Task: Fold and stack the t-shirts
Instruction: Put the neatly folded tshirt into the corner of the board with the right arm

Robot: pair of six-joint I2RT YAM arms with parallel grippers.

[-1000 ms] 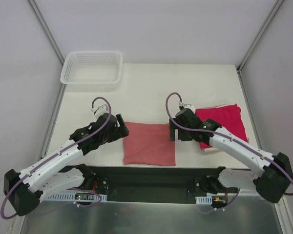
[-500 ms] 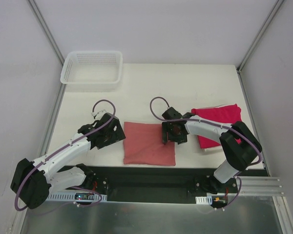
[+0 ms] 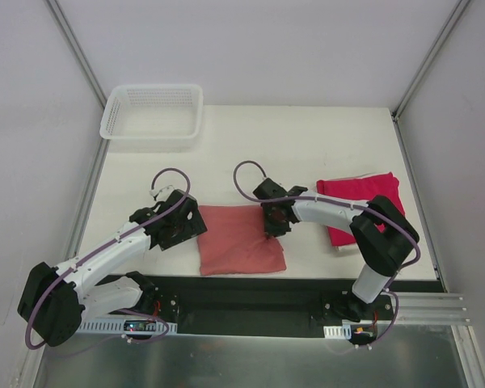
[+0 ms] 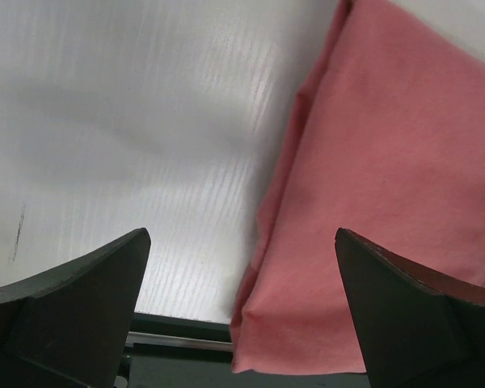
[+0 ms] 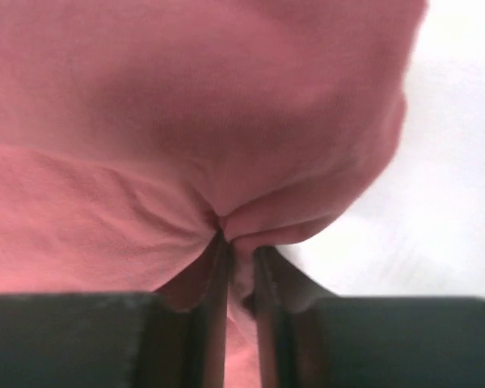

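Pinching salmon-pink t-shirt (image 3: 241, 238) edge with right fingers (image 5: 264, 307); left fingers (image 4: 73, 307) spread.

Pretty clearly a robotics lab test cell, not anyone's laundry room: plain white table (image 3: 250, 137) boxed in by blank panel walls (image 3: 250, 48) on metal frame posts (image 3: 77, 52), arms bolted to a black plate (image 3: 250, 293), purple cables (image 3: 169, 170) looping around, and a white mesh basket (image 3: 150, 131) well behind the left gripper (image 3: 196, 229).

The pink shirt (image 3: 241, 238) is soft, dull cloth with small wrinkles. The red shirt (image 3: 364, 206) is soft cloth too. The basket (image 3: 149, 133) is white plastic net. The table (image 3: 307, 145) is dull and finely ribbed.
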